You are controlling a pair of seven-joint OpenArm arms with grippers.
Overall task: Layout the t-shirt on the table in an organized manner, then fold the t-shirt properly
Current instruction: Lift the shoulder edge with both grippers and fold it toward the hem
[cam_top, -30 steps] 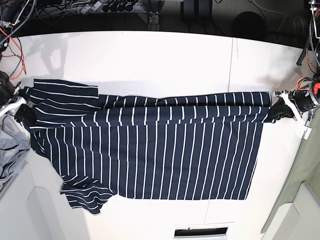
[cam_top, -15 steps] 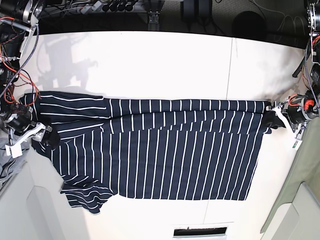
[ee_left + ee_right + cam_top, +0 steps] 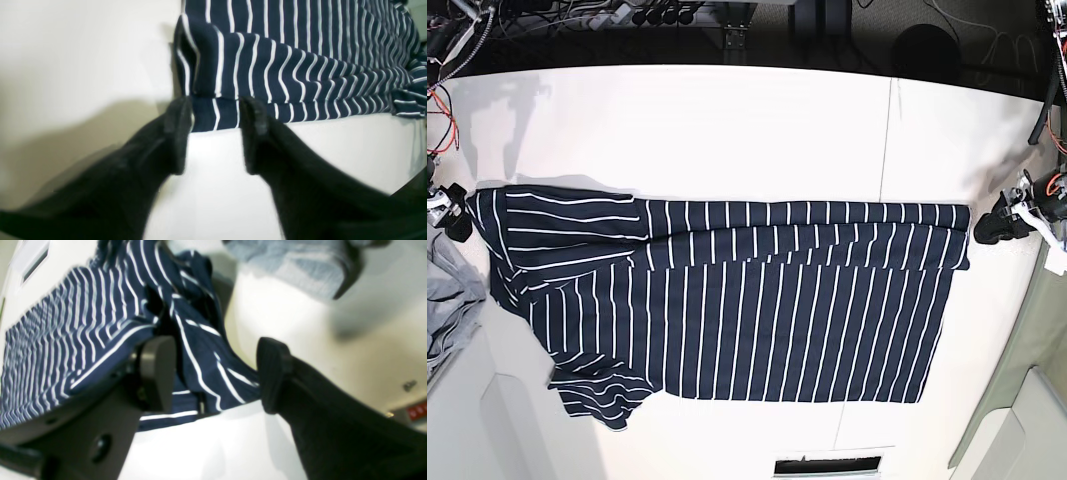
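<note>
The dark navy t-shirt (image 3: 747,300) with thin white stripes lies flat on the white table (image 3: 727,120). Its upper part is folded down as a long band, with one sleeve at the upper left and one at the lower left. My left gripper (image 3: 983,231) is open just off the shirt's right edge. In the left wrist view (image 3: 217,108) its tips stand at the folded hem of the t-shirt (image 3: 300,60), holding nothing. My right gripper (image 3: 454,206) is open at the upper-left sleeve. In the right wrist view (image 3: 215,373) loose sleeve fabric of the t-shirt (image 3: 200,350) lies between the spread jaws.
A plain grey garment (image 3: 447,300) lies off the table's left edge and also shows in the right wrist view (image 3: 290,260). An olive-green cloth (image 3: 1037,340) hangs at the right. A thin dark seam (image 3: 889,140) crosses the table. A dark slot (image 3: 827,464) sits at the front edge.
Both grippers have let go of the shirt and opened. The right gripper moved out toward the table's left edge. The left gripper backed off to the right. The folded band now lies flat.
</note>
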